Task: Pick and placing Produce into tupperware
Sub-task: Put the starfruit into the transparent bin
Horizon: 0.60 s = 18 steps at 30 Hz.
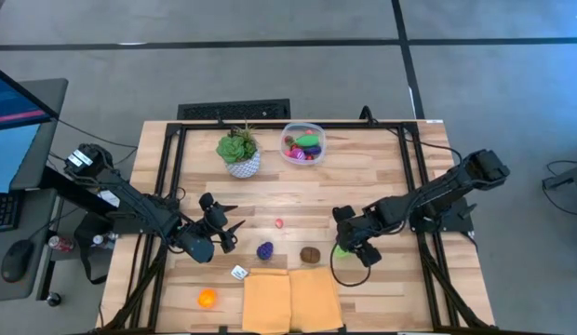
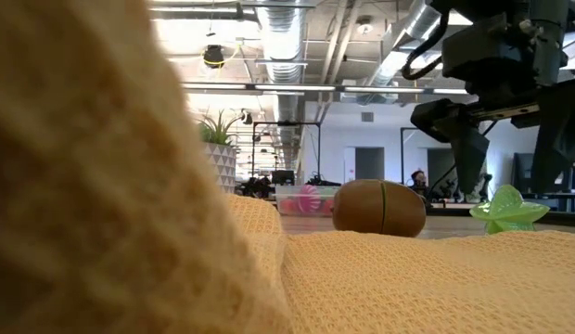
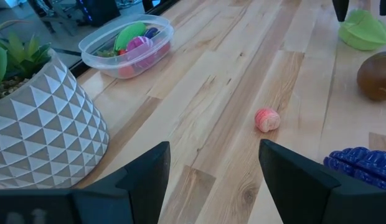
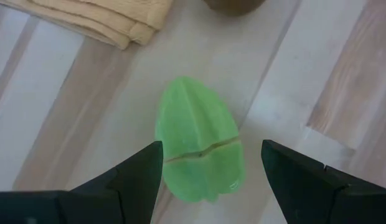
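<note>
The clear tupperware (image 1: 303, 143) sits near the table's far edge and holds several pieces of produce; it also shows in the left wrist view (image 3: 127, 43). On the bare table lie a green star-shaped fruit (image 1: 340, 249), a brown piece (image 1: 310, 253), a purple one (image 1: 265, 250), a small pink one (image 1: 279, 223) and an orange one (image 1: 207, 298). My right gripper (image 4: 211, 152) is open, pointing down just above the green fruit (image 4: 199, 149), with one finger on each side and neither touching. My left gripper (image 3: 213, 155) is open, well above the table, left of the pink piece (image 3: 267, 119).
A leafy plant in a white patterned pot (image 1: 239, 154) stands left of the tupperware. A folded yellow cloth (image 1: 293, 300) lies at the near edge, with a small white object (image 1: 239, 273) beside it. Bare wood lies between the grippers and the tupperware.
</note>
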Motion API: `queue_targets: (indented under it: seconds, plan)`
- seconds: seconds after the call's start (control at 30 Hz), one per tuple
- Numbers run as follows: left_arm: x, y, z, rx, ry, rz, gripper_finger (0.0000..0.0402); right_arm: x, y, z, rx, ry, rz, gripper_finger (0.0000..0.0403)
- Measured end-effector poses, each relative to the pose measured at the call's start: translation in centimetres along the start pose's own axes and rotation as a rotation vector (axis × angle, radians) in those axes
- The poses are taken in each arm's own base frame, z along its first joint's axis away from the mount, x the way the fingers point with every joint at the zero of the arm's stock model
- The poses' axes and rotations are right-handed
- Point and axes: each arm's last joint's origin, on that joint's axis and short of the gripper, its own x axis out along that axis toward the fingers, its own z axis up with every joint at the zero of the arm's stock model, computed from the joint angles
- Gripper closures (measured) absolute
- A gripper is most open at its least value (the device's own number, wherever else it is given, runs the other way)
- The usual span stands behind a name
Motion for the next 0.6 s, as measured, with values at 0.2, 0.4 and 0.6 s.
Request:
queue_targets:
  seconds: [0.2, 0.4, 0.6]
  plan:
    - [0.0, 0.0, 0.0, 0.0, 0.0, 0.0, 0.0164, 0.8, 0.0, 0.1, -0.001, 0.015, 0.012, 0.0106]
    - [0.0, 0.0, 0.0, -0.001, -0.001, 0.0, 0.0164, 1.5, -0.1, 0.8, 0.003, 0.025, 0.031, 0.0106]
    - [0.0, 0.0, 0.1, -0.006, -0.003, -0.002, 0.0164, 2.0, -0.1, 0.8, 0.011, 0.118, 0.058, 0.0106]
